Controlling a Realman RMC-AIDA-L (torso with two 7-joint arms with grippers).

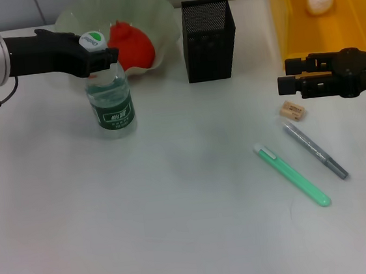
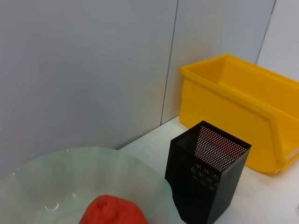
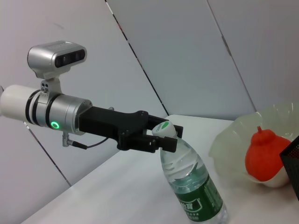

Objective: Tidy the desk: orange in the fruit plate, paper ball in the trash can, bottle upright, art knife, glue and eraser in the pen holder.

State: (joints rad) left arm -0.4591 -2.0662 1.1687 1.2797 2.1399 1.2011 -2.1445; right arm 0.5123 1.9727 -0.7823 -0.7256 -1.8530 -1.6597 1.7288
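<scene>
Black left hand [image 1: 99, 54]: fingers closed around the neck of the bottle [image 1: 110, 102], just under its white cap; bottle stands upright on the surface [image 1: 146, 219], slightly tilted in the right wrist view.

Bottle: clear thin plastic, dark-green label, seemingly part full. Judged light, slick and easily dented at the body; the stiff neck is the firmest hold. Likely to topple if let go off-plumb.

Fruit plate [image 1: 164, 18]: directly behind the bottle; orange [image 1: 133, 45] already inside. Thin, translucent, probably slides if bumped.

Pen holder [image 1: 208, 39]: beside the fruit plate, on the side away from the bottle. Rigid mesh, light, narrow mouth.

Trash can [image 1: 285, 15]: beyond the pen holder; paper ball [image 1: 319, 0] lies in it.

Right hand [image 1: 286, 77]: hovers in front of the trash can; fingers open.

Eraser [image 1: 292, 110]: just below the right hand. Small, grippy; pinch across the short sides.

Grey pen-like tool [image 1: 315, 150] and green one [image 1: 292, 174]: nearer than the eraser. Slim, stiff, apt to roll; grip mid-shaft.
</scene>
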